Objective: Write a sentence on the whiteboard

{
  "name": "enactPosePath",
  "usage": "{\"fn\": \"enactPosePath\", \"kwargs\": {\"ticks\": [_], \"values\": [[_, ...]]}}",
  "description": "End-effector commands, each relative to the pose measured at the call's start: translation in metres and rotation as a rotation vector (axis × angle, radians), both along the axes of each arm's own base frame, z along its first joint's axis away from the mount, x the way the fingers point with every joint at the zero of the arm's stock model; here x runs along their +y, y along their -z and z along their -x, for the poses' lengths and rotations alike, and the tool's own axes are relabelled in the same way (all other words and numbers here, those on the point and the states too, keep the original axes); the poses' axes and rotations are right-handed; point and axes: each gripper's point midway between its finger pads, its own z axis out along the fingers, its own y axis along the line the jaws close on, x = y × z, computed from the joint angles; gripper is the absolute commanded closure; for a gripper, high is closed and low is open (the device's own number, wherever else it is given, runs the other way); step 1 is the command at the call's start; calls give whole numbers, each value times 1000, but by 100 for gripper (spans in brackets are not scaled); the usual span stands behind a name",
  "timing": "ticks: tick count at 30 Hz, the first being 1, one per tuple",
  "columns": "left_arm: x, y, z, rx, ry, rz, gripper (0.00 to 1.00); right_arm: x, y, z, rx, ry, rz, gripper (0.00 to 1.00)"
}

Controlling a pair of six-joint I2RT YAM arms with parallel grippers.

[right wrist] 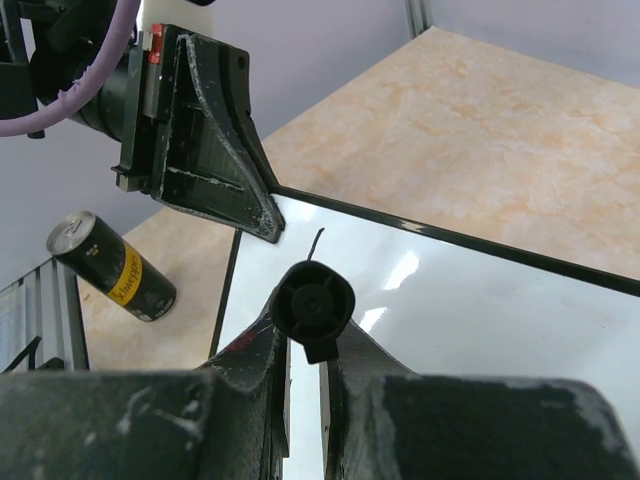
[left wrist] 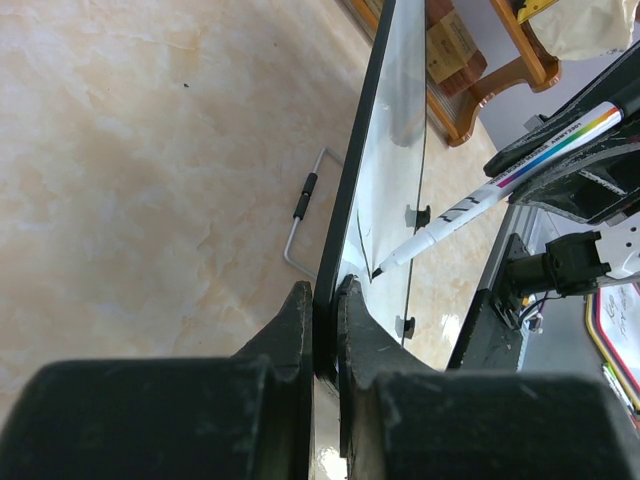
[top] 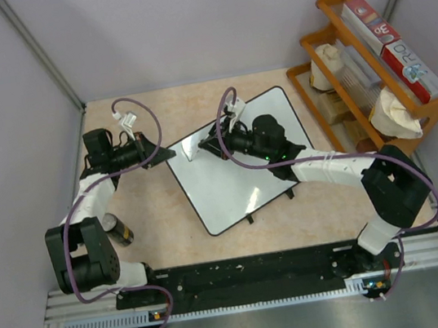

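Observation:
The whiteboard (top: 239, 157), glossy white with a thin black frame, is held up off the table at an angle. My left gripper (top: 169, 152) is shut on its left edge (left wrist: 345, 225), one finger on each face. My right gripper (top: 214, 144) is shut on a white marker (left wrist: 500, 185) with a rainbow stripe. The marker's black tip touches the board near its left corner. A short black stroke (right wrist: 315, 243) shows on the board by the tip. In the right wrist view the marker's black end (right wrist: 314, 305) sits between my fingers.
A black and yellow can (top: 118, 228) lies on the table left of the board, also in the right wrist view (right wrist: 110, 265). A wooden rack (top: 371, 75) with boxes and cloth stands at the right. A small metal handle (left wrist: 303, 210) lies beside the board's edge.

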Motion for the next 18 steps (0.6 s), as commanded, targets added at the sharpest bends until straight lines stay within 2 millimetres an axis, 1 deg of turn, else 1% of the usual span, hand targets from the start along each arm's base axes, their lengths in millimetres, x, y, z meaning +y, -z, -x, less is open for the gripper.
{"fn": "enactPosePath", "kwargs": {"ticks": [1, 7, 11, 15, 16, 18], "values": [[11, 12, -17, -129, -63, -141, 100, -15, 3, -10, -7, 89, 43, 100], [11, 11, -17, -134, -62, -143, 100, -22, -2, -13, -22, 111, 44, 100], [11, 12, -17, -131, -62, -142, 100, -22, -7, -10, -32, 97, 40, 100], [10, 12, -17, -129, -60, -143, 100, -21, -22, -1, -43, 60, -11, 100], [10, 12, -17, -132, -60, -143, 100, -21, -31, 3, -55, 43, -34, 100], [11, 12, -17, -132, -62, -146, 100, -23, -42, 6, -64, 40, -71, 100]]}}
